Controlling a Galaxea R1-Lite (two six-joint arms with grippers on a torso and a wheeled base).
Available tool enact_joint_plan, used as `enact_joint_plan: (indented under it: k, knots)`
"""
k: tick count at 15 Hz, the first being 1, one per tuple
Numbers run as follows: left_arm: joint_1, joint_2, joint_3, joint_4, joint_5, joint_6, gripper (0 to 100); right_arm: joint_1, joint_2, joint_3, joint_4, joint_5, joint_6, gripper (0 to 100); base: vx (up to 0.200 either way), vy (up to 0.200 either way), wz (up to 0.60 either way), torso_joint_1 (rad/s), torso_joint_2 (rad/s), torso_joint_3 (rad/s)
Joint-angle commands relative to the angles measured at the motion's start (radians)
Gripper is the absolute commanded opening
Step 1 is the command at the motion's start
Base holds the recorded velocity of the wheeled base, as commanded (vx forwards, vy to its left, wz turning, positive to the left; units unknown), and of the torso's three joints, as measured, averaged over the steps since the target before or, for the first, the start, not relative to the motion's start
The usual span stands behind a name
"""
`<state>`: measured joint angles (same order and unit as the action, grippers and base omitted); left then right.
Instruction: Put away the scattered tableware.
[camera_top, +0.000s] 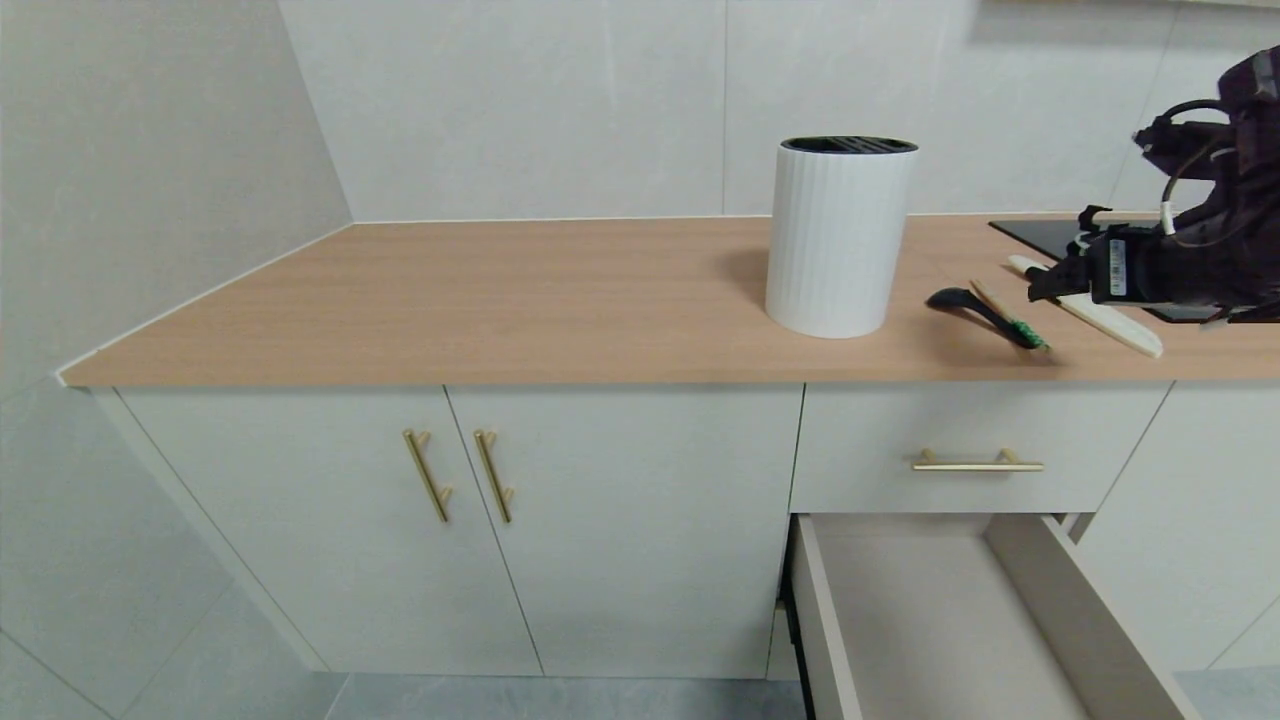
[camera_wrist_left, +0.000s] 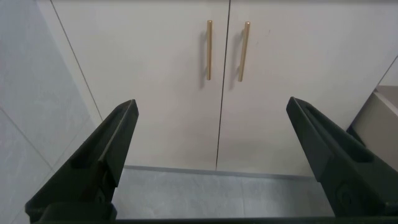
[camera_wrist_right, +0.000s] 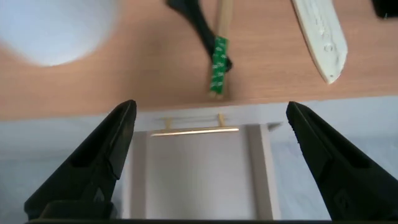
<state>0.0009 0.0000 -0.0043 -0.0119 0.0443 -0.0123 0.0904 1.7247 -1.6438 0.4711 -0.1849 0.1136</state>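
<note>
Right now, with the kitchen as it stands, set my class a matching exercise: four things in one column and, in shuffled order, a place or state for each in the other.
Things
1. white ribbed holder
2. black spoon
3. lower drawer
4. cabinet doors

States
A. pulled open
B. lying flat on the counter
C. shut
D. standing upright on the counter

Pairs: 1-D, 2-B, 3-A, 4-C
</note>
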Motion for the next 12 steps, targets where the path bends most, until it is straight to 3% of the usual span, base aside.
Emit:
enact_joint_plan:
  k: [1, 12]
  knots:
    - [0.001, 0.000, 0.000, 0.000, 0.000, 0.000, 100, -0.001, 0.135, -0.057, 0.012, -0.022, 0.003, 100, 0.000, 0.000, 0.00, 0.000, 0.00, 0.000]
    - [0.001, 0.000, 0.000, 0.000, 0.000, 0.000, 100, -0.023, 0.216, -0.091, 0.012, -0.028, 0.004, 100, 0.000, 0.000, 0.00, 0.000, 0.00, 0.000]
